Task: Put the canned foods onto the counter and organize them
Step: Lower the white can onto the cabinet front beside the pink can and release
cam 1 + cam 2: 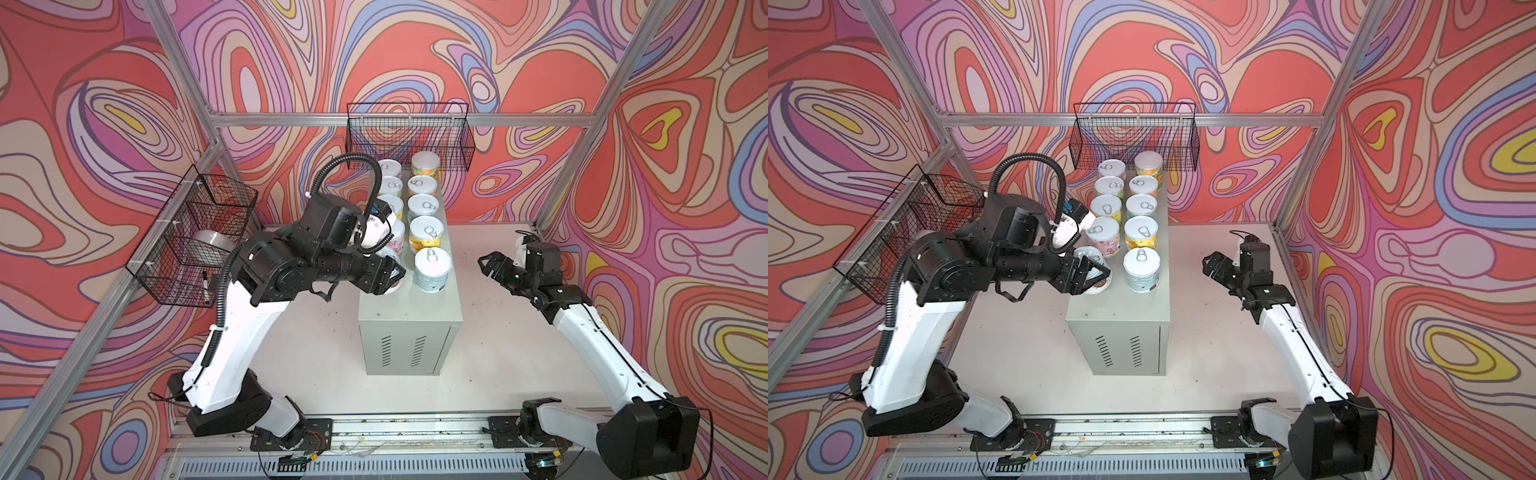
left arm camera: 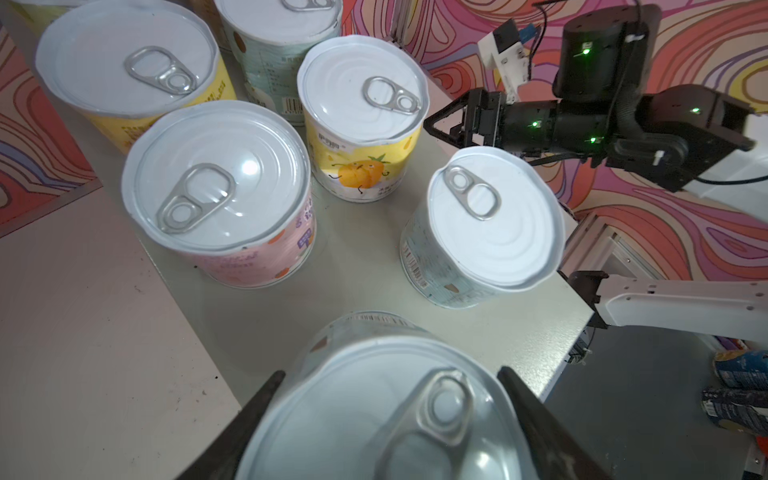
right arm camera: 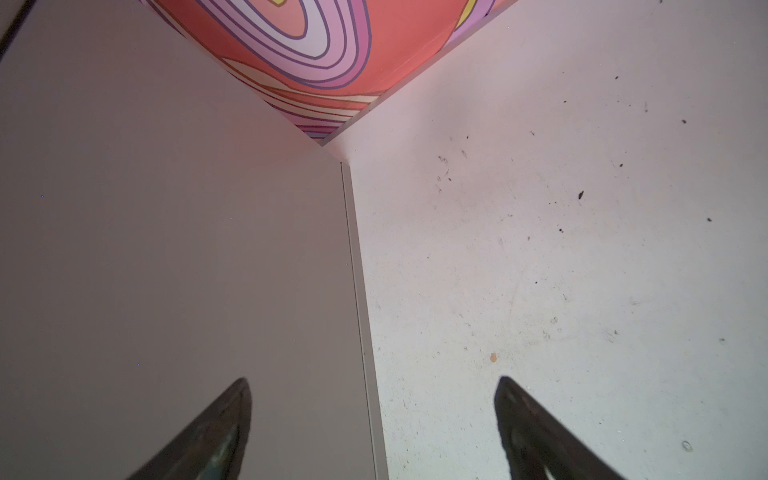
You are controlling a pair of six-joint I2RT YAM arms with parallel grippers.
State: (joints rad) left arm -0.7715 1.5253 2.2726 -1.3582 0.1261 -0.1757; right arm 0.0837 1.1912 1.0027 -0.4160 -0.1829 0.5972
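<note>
Gripping a pale-blue can (image 2: pixel 365 419) at the left row's near end of the grey worktop (image 1: pixel 409 307), the left hand (image 1: pixel 1096 277) could knock the pink can (image 2: pixel 220 195) behind or tip its own off the edge on release; the right hand (image 3: pixel 374 379) gapes wide, empty, beside it.

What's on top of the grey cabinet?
Nine cans stand on the counter in two rows. A tenth can, nearest in the left row, is between the jaws of the left gripper; its base is covered, so whether it's down can't be told.
</note>
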